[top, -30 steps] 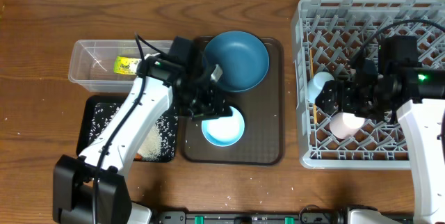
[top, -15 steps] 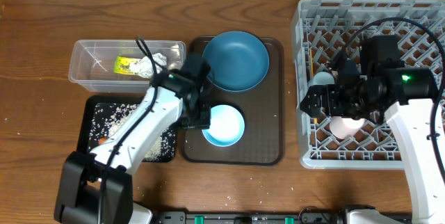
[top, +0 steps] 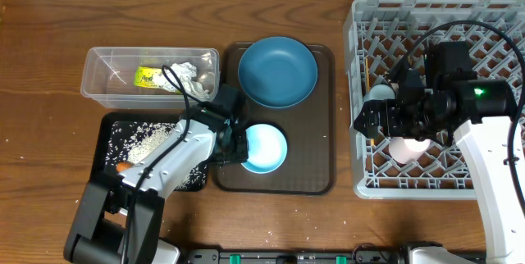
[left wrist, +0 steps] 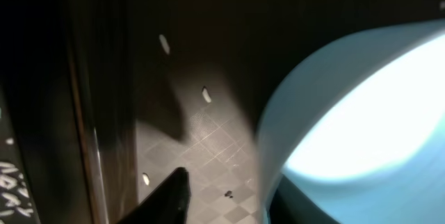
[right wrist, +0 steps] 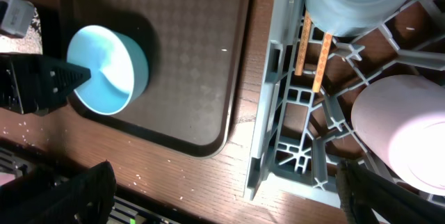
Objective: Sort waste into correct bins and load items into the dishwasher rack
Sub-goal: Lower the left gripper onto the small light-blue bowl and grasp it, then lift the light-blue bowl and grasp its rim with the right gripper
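Far-left area of the counter (top: 49, 92): the clear tub (top: 102, 57) holds the yellow-green wrapper (top: 148, 76) and the crumpled tissue (top: 190, 77). Just toward the front edge, the black tray (top: 108, 123) holds rice grains (top: 141, 138) and the orange carrot piece (top: 121, 166). A few more grains lie loose on the counter by the front edge.

Centre: the brown serving tray (top: 316, 161) carries the blue plate (top: 279, 71) at its far end and the light blue cup (top: 267, 149) at its near end. The left jaws sit at the cup's left rim. One finger (left wrist: 172, 195) shows beside the cup wall; the jaws are still closing, not yet clenched.

Right edge: the rack (top: 492, 18) holds the pale bowl (right wrist: 361, 1), the chopsticks (right wrist: 311, 49) and the pink cup (right wrist: 400, 130). The right jaws hang released and spread wide over the rack's near-left corner, grasping nothing, with the pink cup close by one finger.
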`<state>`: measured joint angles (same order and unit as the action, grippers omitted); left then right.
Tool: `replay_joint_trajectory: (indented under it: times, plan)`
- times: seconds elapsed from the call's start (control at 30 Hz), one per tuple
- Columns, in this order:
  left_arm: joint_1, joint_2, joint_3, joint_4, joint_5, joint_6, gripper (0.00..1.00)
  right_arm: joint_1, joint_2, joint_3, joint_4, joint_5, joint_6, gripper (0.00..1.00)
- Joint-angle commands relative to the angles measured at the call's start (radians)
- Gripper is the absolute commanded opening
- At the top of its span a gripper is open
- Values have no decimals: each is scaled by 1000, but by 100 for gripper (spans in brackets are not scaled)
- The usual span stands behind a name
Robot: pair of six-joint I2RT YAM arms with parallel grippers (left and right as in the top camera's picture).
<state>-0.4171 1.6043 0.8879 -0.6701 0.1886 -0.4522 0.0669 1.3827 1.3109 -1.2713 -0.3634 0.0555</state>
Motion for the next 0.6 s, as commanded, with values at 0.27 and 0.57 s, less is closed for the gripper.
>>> replay_joint_trajectory:
  times: [0.27,0.57]
  plan:
    - [-5,-24,-2,0,11,-3,6,21,-8,15,-5,0,-20,99]
    - [-6,-188,26,-32,122,-32,6,85,-8,15,-23,-6,-19,95]
